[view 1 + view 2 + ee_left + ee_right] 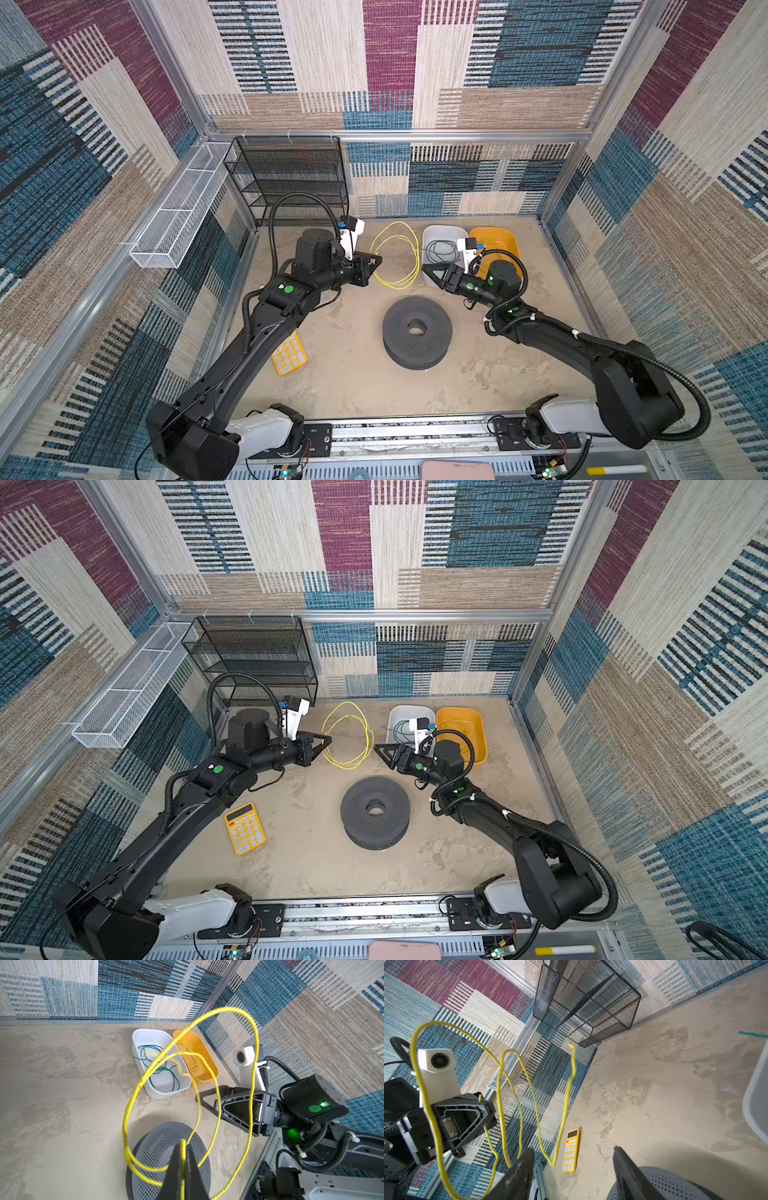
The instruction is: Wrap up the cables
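The bright yellow cable [417, 257] [369, 737] hangs in loose round loops in the air between my two grippers. My left gripper [379, 261] [182, 1145] is shut on one strand of the yellow cable [127, 1109], which runs up between its fingers. My right gripper [424, 268] [573, 1149] faces it from the other side with its jaws open and nothing gripped. The yellow cable's loops [500, 1088] dangle just in front of the right gripper's jaws. The dark green cable [173, 1078] [440, 249] lies coiled in the white bin [137, 1039].
A yellow-orange bin [507, 245] next to the white bin [432, 237] holds a thin yellowish wire [195, 1064]. A grey perforated spool [417, 332] lies mid-table, a yellow calculator [289, 355] at the left. A black mesh shelf [291, 178] and a white wire basket [178, 216] stand back left.
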You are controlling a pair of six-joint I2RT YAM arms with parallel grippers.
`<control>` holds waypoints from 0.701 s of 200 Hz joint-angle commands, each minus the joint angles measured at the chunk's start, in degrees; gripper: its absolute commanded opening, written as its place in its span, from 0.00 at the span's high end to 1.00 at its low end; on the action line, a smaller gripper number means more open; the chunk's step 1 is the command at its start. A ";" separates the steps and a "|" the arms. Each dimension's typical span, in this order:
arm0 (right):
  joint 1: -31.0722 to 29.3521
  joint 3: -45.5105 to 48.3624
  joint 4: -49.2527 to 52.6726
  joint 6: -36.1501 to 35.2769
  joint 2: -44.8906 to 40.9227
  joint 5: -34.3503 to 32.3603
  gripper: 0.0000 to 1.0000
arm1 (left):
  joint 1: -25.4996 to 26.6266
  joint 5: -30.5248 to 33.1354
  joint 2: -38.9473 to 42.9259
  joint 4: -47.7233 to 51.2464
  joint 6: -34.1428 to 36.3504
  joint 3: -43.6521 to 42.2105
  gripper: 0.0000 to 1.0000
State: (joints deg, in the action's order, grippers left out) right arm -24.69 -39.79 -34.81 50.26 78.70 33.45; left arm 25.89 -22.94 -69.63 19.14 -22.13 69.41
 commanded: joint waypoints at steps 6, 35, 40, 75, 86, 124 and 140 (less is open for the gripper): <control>-0.69 -2.10 -3.55 0.15 2.79 2.62 0.41 | -0.06 -1.73 0.97 -4.10 -2.52 -2.06 1.00; -1.31 -3.51 -3.80 -0.25 5.35 2.77 0.51 | -0.05 -3.86 0.90 -6.10 -2.94 -3.26 1.00; -1.38 -3.67 -3.82 -0.25 5.61 2.75 0.52 | -0.05 -3.80 0.98 -6.32 -2.98 -3.36 1.00; -1.64 -4.08 -4.13 0.15 5.66 1.36 0.75 | -0.05 -3.76 1.18 -6.27 -2.48 -3.15 1.00; -1.53 -4.15 -3.01 -0.52 4.91 0.05 0.87 | -0.07 -3.61 1.27 -5.96 -2.15 -3.15 1.00; 0.04 -6.70 6.71 -5.26 0.79 -8.74 1.00 | -2.50 -6.70 2.54 -12.10 -4.09 -7.53 1.00; 3.19 -8.13 10.86 -6.52 -1.56 -13.53 1.00 | -4.98 -8.91 3.15 -13.30 -5.57 -8.85 1.00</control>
State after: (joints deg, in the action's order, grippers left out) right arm -24.53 -46.09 -30.09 47.03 79.77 28.75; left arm 23.46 -27.75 -67.40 11.42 -25.21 62.17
